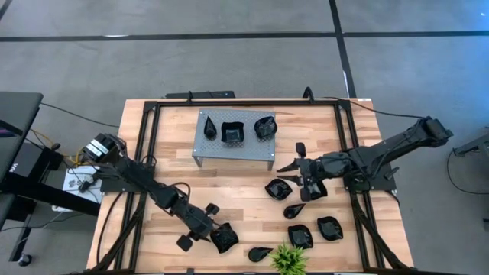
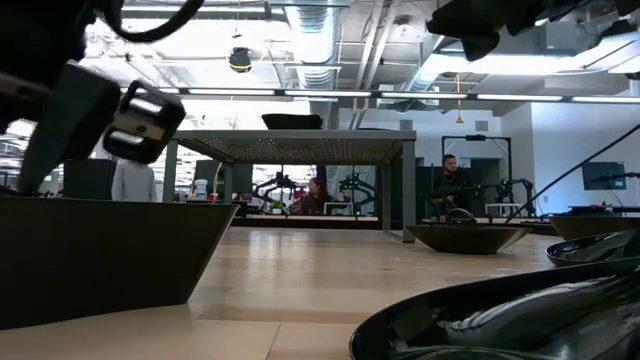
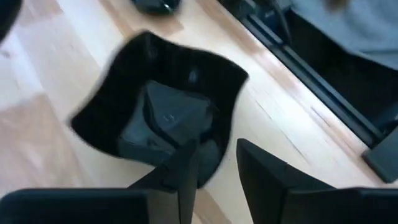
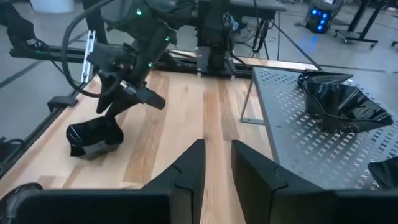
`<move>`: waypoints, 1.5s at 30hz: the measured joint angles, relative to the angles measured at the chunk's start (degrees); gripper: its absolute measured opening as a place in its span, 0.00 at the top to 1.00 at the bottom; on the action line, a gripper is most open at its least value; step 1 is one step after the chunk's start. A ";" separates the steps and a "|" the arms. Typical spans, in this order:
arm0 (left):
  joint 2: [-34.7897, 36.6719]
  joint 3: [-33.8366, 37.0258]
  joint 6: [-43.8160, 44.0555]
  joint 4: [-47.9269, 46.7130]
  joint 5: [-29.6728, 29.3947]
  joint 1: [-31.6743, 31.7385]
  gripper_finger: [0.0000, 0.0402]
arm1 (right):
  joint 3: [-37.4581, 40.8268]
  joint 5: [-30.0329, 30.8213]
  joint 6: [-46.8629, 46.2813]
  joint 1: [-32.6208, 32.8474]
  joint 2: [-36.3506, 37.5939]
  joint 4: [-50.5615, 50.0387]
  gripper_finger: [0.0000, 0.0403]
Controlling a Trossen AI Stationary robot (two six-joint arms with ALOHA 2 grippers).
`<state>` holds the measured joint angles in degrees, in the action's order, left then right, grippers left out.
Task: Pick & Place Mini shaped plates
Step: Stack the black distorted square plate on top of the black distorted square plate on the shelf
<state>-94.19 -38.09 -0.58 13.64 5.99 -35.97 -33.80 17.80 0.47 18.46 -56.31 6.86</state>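
Several glossy black mini shaped plates show. One squarish plate (image 1: 225, 241) (image 3: 155, 99) (image 4: 93, 140) sits near the table's near edge, and my left gripper (image 1: 215, 230) (image 3: 217, 165) is closing on its rim. Three plates (image 1: 231, 132) (image 1: 265, 127) rest on the grey perforated stand (image 1: 229, 153). Several others (image 1: 279, 188) (image 1: 330, 228) lie flat on the wood on the right. My right gripper (image 1: 299, 169) (image 4: 217, 152) hovers part open beside that group, touching nothing. My left gripper is about to grip the squarish plate by the rim (image 3: 216, 149) on the side nearest the arm. One finger (image 3: 186, 165) is inside the hollow and the other (image 3: 261, 177) outside. The fingers slant down from the table's left. Whether the plate's base is off the wood, I cannot tell.
The stand takes up the table's far middle. A small green plant (image 1: 289, 260) sits at the near edge next to a teardrop plate (image 1: 260, 253). Black frame rails (image 1: 149, 153) (image 1: 348, 145) run along both sides. Bare wood lies between stand and near edge. People show in the room beyond.
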 joint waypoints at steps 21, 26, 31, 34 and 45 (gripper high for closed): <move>0.13 0.26 -2.14 0.19 -7.86 0.11 0.98 | 0.00 0.03 0.11 -0.20 0.15 0.08 0.82; 9.14 0.23 -2.16 -4.82 -14.77 0.49 0.98 | 0.00 0.07 0.11 -0.22 0.15 0.08 0.82; 20.14 -2.67 -5.62 -14.18 -23.65 4.55 0.98 | 0.00 0.07 0.11 -0.22 0.15 0.08 0.82; 24.27 -5.15 -15.15 -16.25 -25.14 10.08 0.98 | 0.00 0.11 0.11 -0.22 0.14 0.10 0.82; 26.19 -12.60 -19.86 -18.11 -19.28 41.69 0.98 | -0.02 0.22 0.08 -0.26 0.13 0.48 0.82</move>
<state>-68.01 -50.68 -20.44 -4.47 -13.29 5.72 -33.82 18.02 0.56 18.20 -56.18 7.33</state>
